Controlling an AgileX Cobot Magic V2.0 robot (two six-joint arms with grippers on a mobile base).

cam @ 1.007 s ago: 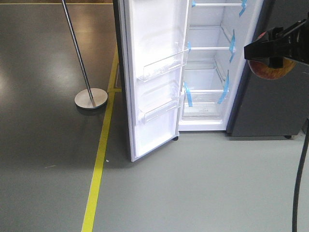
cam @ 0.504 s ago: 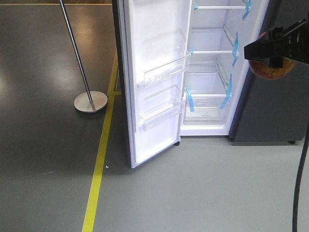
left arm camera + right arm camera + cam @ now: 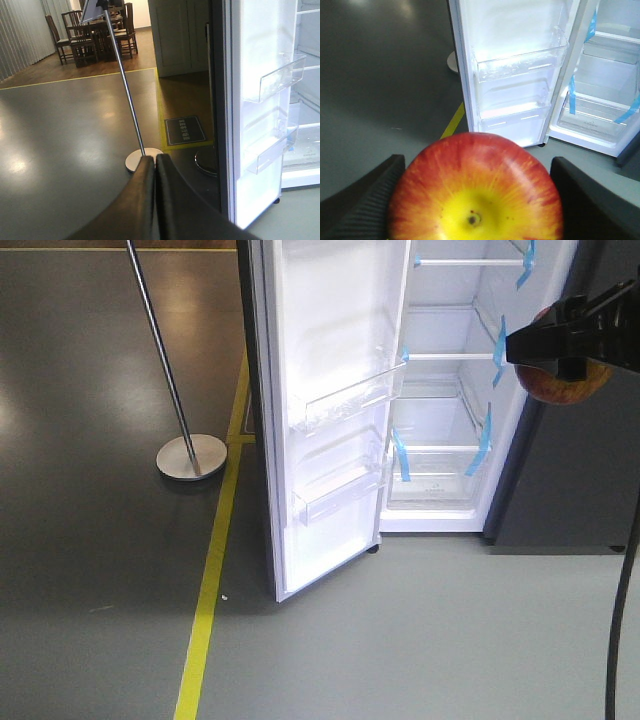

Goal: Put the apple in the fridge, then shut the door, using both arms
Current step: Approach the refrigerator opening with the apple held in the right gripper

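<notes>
Left gripper point(image 3: 155, 172): clenched, the two black fingers pressed flat together with nothing between them; it hangs idle, facing the floor stand and the outer edge of the door.
Floor stand point(image 3: 190, 456): a thin metal pole on a round base, well left of the fridge, beyond the yellow floor line point(image 3: 205, 610).
Door point(image 3: 330, 390): swung wide open to the left, its white inner face showing, with clear bins point(image 3: 345, 400) that look empty.
Fridge point(image 3: 440, 350): the compartment stands open, with white-edged shelves and strips of blue tape point(image 3: 400, 455) at the edges; the shelves in view look bare.
Right gripper point(image 3: 476, 197): grasping the apple, one ribbed black finger on each side of it, held up at the right edge of the front view.
Apple point(image 3: 558, 388): red with a yellow patch, in the right gripper's hold, in the air and outside the fridge, with open floor between it and the shelves.
Step in hand: carrying the apple toward the open compartment; placing and door-closing are not yet done.
Next move: likely bring the right arm forward and leftward, over a free shelf, lower the apple onto it and let go. The left arm seems best placed to push the door shut afterwards.
</notes>
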